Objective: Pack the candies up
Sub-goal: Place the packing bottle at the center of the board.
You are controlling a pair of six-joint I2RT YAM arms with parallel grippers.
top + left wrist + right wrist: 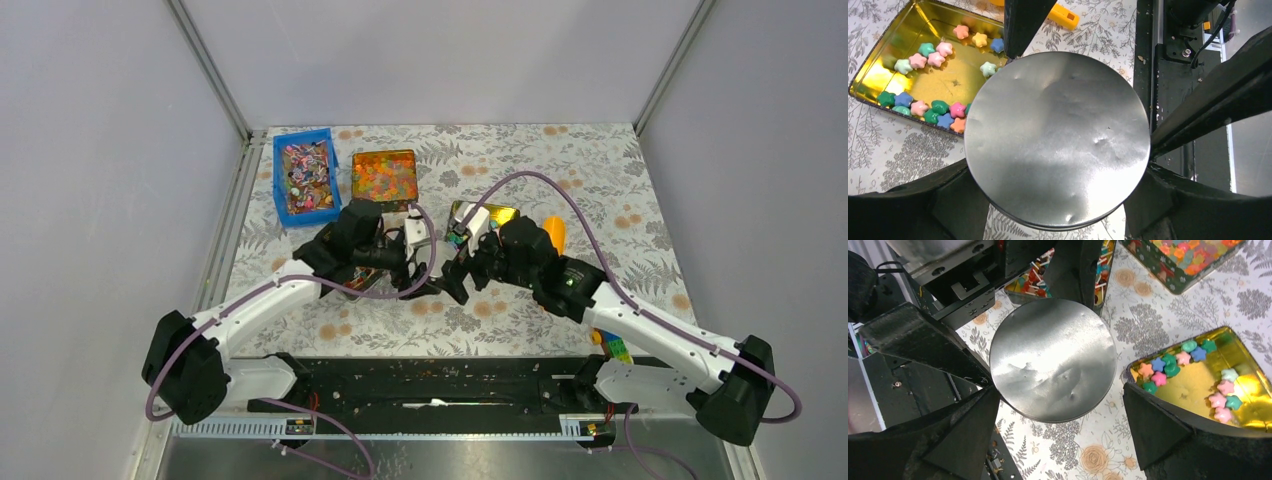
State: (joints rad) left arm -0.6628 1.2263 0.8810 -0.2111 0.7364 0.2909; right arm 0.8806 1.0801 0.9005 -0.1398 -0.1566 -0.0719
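Grey walls close in a table spread with a fern-and-flower cloth (600,170), and your two arms reach from their bases at 6 o'clock to meet over its middle. Your left arm runs up from 7 o'clock with its wrist bent toward 3 o'clock. Your right arm comes in from 5 o'clock with its wrist turned toward 9 o'clock, so the two hands face each other. Between them is a silver disc (1048,110), its flat face toward both wrist cameras: bare, dented metal, and you cannot tell whether it is a lid or a base. Your left gripper (1058,160) is pinching the disc, one finger on its edge at 8 o'clock and the other at 3 o'clock in the left wrist view. Your right gripper (1059,392) is spread wide around the same disc; in its own view the finger at 4 o'clock stands off the edge, with cloth showing between. The candies (936,59), pastel stars in pink, green, blue and orange, lie loose in a gold tin (948,80) on the cloth, at 1 o'clock from the hands in the top view. A blue bin (279,185) of stick sweets (305,175) sits at 10 o'clock, a tin of beads (354,180) at 11 o'clock, and a yellow plastic bar (555,235) just beside the gold tin, on its 3 o'clock side.
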